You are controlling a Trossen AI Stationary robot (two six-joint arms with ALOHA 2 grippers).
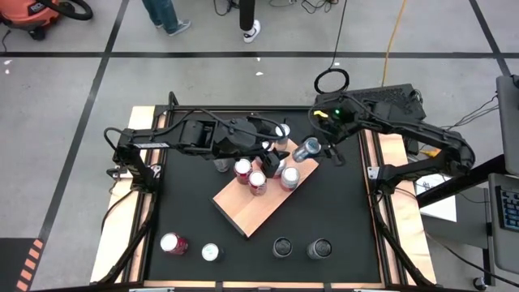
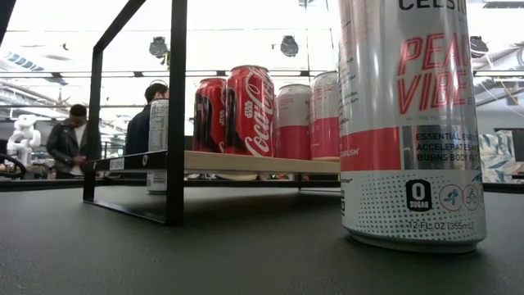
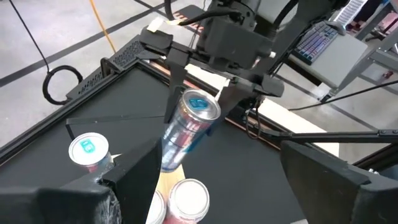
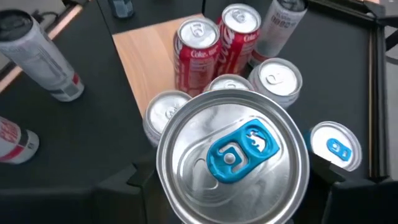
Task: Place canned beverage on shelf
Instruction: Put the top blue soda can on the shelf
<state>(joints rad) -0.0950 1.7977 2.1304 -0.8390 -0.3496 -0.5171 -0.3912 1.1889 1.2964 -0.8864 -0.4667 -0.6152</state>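
Note:
The shelf [image 1: 258, 212], a light wooden board on a black frame [image 2: 173, 123], stands mid-table and bears several upright cans [image 1: 258, 181], among them red Coca-Cola ones [image 2: 250, 111]. My right gripper [image 1: 312, 148] is shut on a silver can with a blue tab [image 4: 233, 155], tilted in the air just off the board's far right corner. My left gripper [image 3: 217, 186] hovers open over the cans on the board, with nothing between its fingers. Another blue-tab can [image 1: 281, 130] stands on the table behind the board. My right gripper pinches the silver can's side wall near its top end [image 3: 186, 112] between its two fingers [image 3: 176, 81]. They come slanting down from the table's far right and lie roughly along the can. The can is lifted clear and tilted, its top toward the wrist and its bottom toward the board.
Near the front edge stand a red-and-white can [image 1: 173, 243], a silver one [image 1: 211, 252] and two dark ones [image 1: 282, 246] [image 1: 319, 248]. A tall white Celsius can [image 2: 409, 123] fills the low view's right. A grey can [image 1: 222, 165] stands beside the board. People [image 2: 75, 139] are beyond the table.

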